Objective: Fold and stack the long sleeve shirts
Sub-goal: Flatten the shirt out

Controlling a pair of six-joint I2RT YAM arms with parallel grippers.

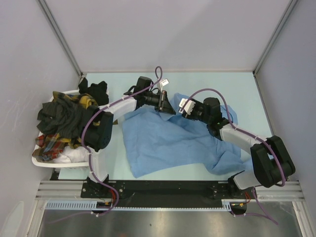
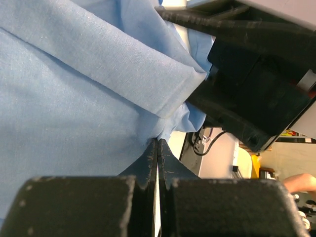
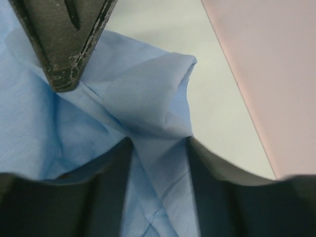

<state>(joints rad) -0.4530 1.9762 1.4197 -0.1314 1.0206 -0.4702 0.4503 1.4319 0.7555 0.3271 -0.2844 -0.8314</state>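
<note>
A light blue shirt (image 1: 163, 143) lies crumpled mid-table (image 1: 237, 89), its far edge pinched in the tightly closed left pincer (image 2: 157, 143), while the right pincer (image 3: 159, 143), jaws apart, straddles a fold just beside it; it would best clamp there before both spread the edge taut.

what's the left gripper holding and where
The left gripper pinches the light blue shirt at a folded edge on its far side. The right gripper straddles a nearby fold; grip unclear.
</note>
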